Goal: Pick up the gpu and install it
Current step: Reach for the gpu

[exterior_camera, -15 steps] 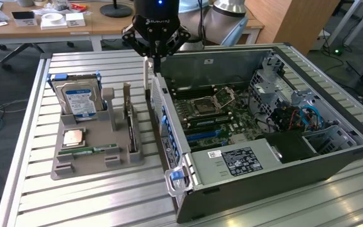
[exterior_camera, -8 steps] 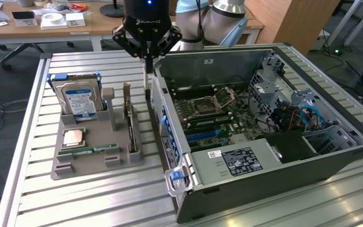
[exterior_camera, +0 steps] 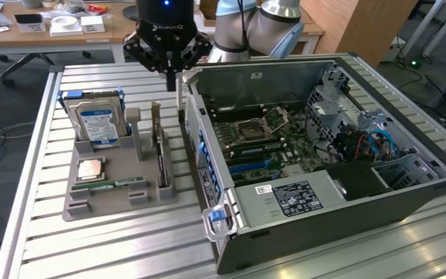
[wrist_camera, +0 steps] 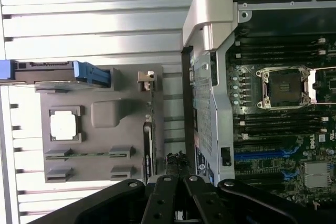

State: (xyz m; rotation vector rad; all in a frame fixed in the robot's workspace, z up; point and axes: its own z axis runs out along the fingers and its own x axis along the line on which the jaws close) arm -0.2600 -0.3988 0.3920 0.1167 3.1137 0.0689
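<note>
Exterior view: hovering near far edge of counter [exterior_camera: 107, 250] with jaws pressed together, holding nothing; gpu [exterior_camera: 161, 156] upright in grey holder [exterior_camera: 91, 206], not yet picked, not yet installed.

Hard drive [exterior_camera: 95, 123], processor chip [exterior_camera: 91, 168], memory stick [exterior_camera: 113, 185], open computer case [exterior_camera: 347, 226]

Gripper [exterior_camera: 169, 86] hangs fingers-down, fingers drawn together, near the far end of the gpu [exterior_camera: 160, 152] and not touching it. Gpu stands on edge in a slot of the grey tray [exterior_camera: 79, 206] — the slot nearest the case [exterior_camera: 362, 203]. On the same tray: hard drive [exterior_camera: 97, 123] upright at the far end, processor [exterior_camera: 91, 168] flat, memory stick [exterior_camera: 113, 185] on edge nearer the front. Case lies open on the exterior view's right — motherboard [exterior_camera: 269, 145] exposed. Tray and case rest on a slatted table [exterior_camera: 114, 250].
</note>
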